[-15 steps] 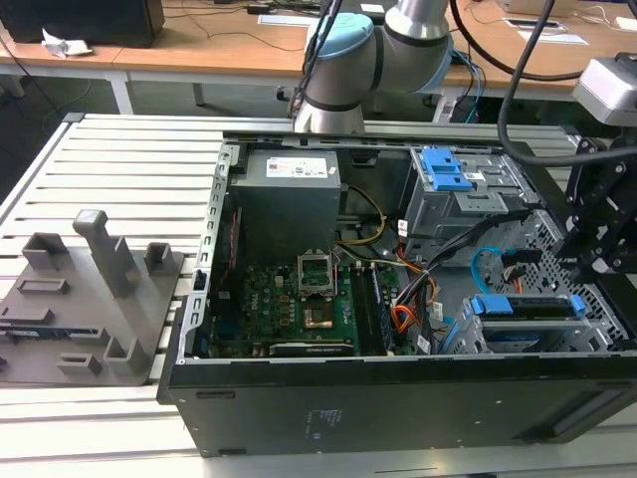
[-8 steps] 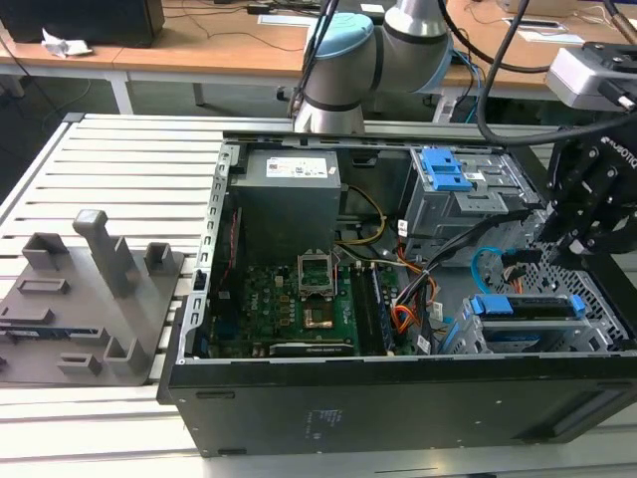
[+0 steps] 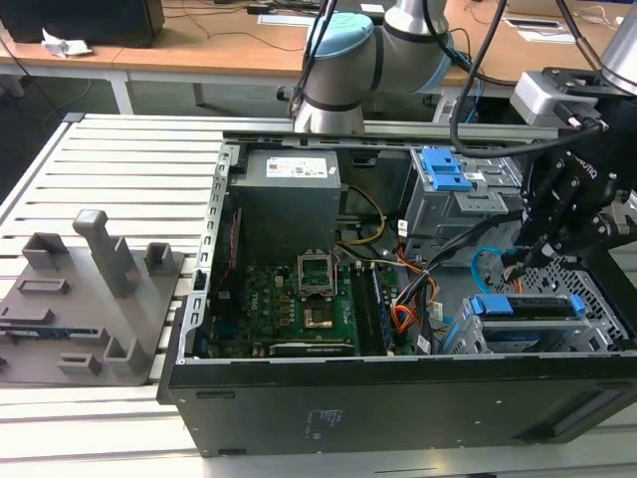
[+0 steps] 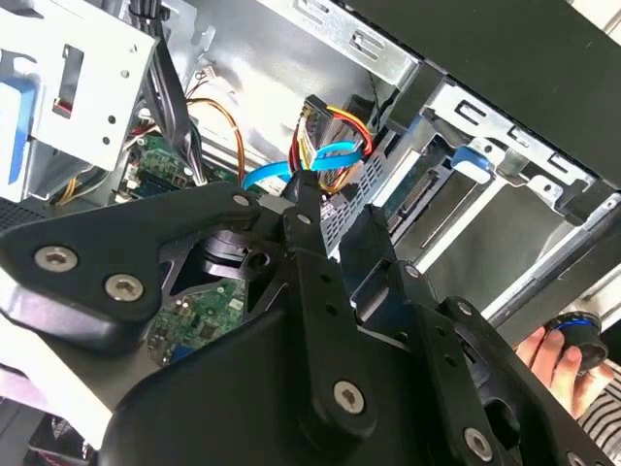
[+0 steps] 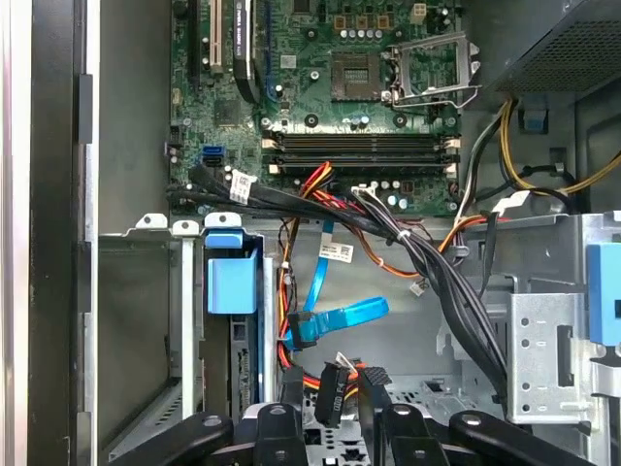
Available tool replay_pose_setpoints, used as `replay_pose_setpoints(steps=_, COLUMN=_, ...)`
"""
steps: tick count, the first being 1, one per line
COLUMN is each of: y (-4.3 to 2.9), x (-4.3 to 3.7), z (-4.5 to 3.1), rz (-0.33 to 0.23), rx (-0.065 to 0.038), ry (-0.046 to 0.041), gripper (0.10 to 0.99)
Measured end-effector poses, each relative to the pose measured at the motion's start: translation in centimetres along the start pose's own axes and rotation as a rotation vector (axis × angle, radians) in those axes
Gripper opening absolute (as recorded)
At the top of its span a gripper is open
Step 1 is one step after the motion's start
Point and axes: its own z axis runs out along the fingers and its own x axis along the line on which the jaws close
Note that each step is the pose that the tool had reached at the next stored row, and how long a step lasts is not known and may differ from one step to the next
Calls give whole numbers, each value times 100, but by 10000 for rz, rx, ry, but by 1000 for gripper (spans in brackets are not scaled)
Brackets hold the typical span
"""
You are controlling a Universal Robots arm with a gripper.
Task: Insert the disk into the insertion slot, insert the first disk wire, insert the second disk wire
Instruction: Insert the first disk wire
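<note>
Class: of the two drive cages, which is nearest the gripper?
The low perforated cage holding the blue-framed disk, close under the gripper; the taller blue-latched cage stands farther off.

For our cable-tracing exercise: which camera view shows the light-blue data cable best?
The first wrist view: the light-blue data cable lies in the open, with its flat band and connector end both clear. The second wrist view shows two short curved stretches of it. The exterior view shows a thin curved loop.

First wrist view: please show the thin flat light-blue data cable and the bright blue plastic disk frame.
thin flat light-blue data cable (image 5: 354, 313), first wrist view, flat band
bright blue plastic disk frame (image 5: 233, 283), first wrist view, square face
</note>
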Motion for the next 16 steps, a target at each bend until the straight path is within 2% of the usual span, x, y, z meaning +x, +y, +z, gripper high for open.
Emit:
replay_pose_setpoints(steps=5, y=0, x=0, z=23, rz=4, rx=0, ry=12, gripper=345)
replay_pose_setpoints(steps=7, y=0, x=0, z=28, rz=5, rx=0, ry=12, gripper=220)
replay_pose_setpoints(steps=8, y=0, x=0, z=29, rz=5, rx=0, ry=12, gripper=184)
replay_pose_setpoints(steps=15, y=-1, x=3, z=44, rz=5, rx=0, ry=10, gripper=184)
replay_pose_setpoints(steps=16, y=-1, x=35, z=45, rz=5, rx=0, ry=11, gripper=184)
